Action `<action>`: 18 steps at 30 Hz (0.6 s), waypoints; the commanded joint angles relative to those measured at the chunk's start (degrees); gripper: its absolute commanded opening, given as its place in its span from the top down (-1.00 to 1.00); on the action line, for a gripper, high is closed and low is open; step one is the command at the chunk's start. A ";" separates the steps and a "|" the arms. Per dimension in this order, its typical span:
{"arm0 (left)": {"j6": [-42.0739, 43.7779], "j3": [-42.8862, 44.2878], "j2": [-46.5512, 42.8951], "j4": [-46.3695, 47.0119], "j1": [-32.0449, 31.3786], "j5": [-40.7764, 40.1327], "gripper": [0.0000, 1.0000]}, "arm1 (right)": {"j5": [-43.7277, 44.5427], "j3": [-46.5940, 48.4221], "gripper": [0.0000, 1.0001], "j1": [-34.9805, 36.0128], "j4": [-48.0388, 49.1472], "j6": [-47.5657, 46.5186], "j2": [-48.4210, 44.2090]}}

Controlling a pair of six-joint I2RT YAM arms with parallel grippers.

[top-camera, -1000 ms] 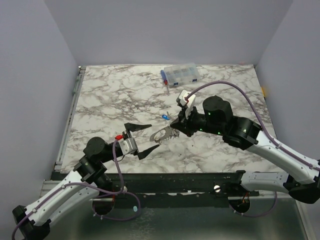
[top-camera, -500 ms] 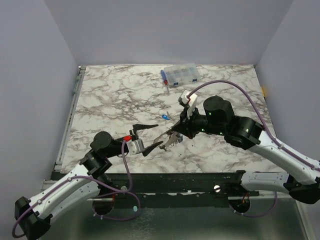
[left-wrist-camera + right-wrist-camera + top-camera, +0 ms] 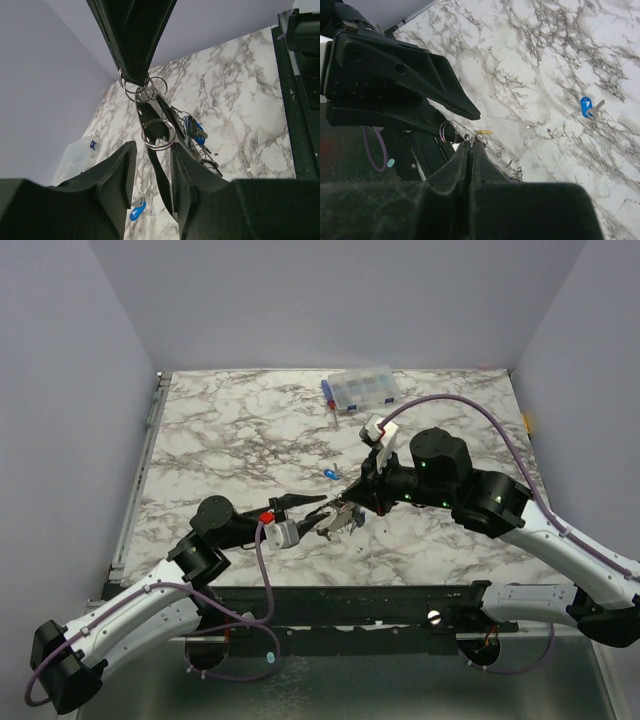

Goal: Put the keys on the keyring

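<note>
Left wrist view shows the matter best. The large thin silver-grey metal keyring (image 3: 158, 149) hangs squarely in the gap between the two dark fingers of the left claw (image 3: 152, 150). It lies face-on to this camera, level with the fingertips. Its flat plane lies across the gap, so its opposite edges face the two pads.

The left claw is narrow, with a gap about as wide as the hoop. Whether the pads already touch the wire I cannot tell.

The hoop hangs from a cluster of small silver rings (image 3: 145, 90). The right claw (image 3: 136, 80) comes down from above and is pinched shut on that cluster. A fine chain runs off to one side to a small blue-headed key (image 3: 192, 127), which dangles beside the hoop.

From the top external view the two claws meet tip to tip over the near middle of the grey-veined marble worktop (image 3: 220, 430). The left arm is plainly the nearer one to the hoop. A second blue key (image 3: 328, 475) lies loose on the worktop just beyond them. The clear compartment box with blue parts (image 3: 362, 390) sits well apart at the far edge.

In my judgement the coming move turns on the hoop staying centred and broadside in that gap. A twist edge-on would let it slip between the pads.
</note>
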 commanded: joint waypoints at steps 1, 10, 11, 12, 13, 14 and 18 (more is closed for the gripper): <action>1.28 1.92 0.48 2.04 -0.25 2.49 0.25 | -2.29 1.76 0.99 0.00 0.40 1.15 -0.05; -0.67 1.36 0.86 3.90 -0.31 3.40 1.00 | -2.86 -0.57 0.99 0.00 1.33 1.53 -0.44; -0.86 1.27 0.84 3.90 -0.31 3.30 1.00 | -2.85 -1.02 0.99 0.00 1.57 1.46 -0.62; -1.08 1.14 0.87 3.91 -0.25 3.32 1.00 | -2.86 -1.44 0.99 0.00 1.75 1.25 -0.94; -1.35 1.04 0.82 3.95 -0.31 3.37 1.00 | -2.92 -1.93 0.99 0.00 1.93 1.01 -1.26; -1.66 0.95 0.78 4.04 -0.32 3.46 1.00 | -2.95 -2.37 0.99 0.05 2.10 0.85 -1.56; -4.23 0.90 0.79 4.40 -0.28 3.78 1.00 | -2.80 -3.94 0.82 0.00 2.65 -0.59 -2.76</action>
